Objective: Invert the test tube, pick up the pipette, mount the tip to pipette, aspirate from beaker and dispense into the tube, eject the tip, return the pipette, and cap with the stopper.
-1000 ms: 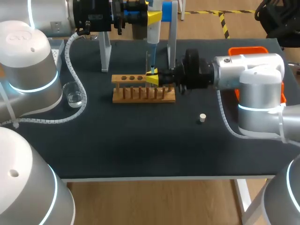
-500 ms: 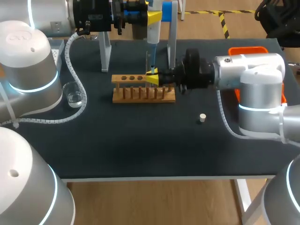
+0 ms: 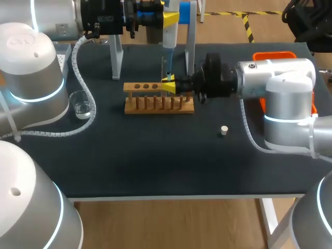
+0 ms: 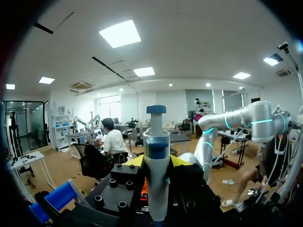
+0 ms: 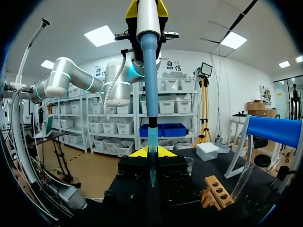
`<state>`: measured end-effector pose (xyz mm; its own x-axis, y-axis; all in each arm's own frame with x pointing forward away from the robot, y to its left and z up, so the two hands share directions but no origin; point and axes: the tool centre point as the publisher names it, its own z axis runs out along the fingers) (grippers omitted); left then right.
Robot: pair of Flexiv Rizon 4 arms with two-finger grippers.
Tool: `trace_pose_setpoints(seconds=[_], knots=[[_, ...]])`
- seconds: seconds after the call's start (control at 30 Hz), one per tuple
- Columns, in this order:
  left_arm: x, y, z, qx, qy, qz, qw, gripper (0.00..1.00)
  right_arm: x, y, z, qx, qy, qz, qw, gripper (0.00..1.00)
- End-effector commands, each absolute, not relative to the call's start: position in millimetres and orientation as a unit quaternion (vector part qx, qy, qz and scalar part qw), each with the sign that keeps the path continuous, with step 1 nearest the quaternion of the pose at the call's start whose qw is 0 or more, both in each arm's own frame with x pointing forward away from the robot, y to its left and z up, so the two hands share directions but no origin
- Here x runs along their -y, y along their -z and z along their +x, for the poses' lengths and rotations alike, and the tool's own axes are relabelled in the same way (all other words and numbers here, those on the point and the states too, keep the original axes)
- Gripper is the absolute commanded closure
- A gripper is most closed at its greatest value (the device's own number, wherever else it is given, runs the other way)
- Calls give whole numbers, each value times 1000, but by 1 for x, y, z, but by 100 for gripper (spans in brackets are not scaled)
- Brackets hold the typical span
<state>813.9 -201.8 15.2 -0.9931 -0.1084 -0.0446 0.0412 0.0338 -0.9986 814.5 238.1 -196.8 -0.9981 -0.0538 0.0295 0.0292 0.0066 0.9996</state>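
Left gripper (image 3: 170, 17) clamps the pipette (image 3: 169, 39) upright, tip (image 5: 152, 142) pointing straight down at the right gripper (image 3: 168, 86) over the rack (image 3: 158, 105); that gripper holds the pipette tip

Upright pipette (image 5: 148, 61) gripped in left gripper (image 5: 147, 8), tip down at right gripper (image 5: 151, 152); wooden rack (image 5: 217, 190) beside.

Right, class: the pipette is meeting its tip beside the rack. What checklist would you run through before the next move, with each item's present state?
1. The pipette is gripped in the left tool: ok.
2. The tip is held in the right tool: ok.
3. The pipette shaft lines up with the tip: ok.
4. The tip is fully seated: cannot tell.
5. The beaker is upright, away from both tools: ok.
6. The stopper lies free on the table: ok.
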Motion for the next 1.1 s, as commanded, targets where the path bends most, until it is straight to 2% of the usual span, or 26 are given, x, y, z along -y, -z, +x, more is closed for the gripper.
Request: trace_pose_setpoints(seconds=[0.03,1.1], knots=[[202,-15,814,-717,694,-23,53,100,-237,195,814,709,705,10,29,100],[202,-15,814,-717,694,-23,53,100,-241,190,813,699,714,4,30,100]])
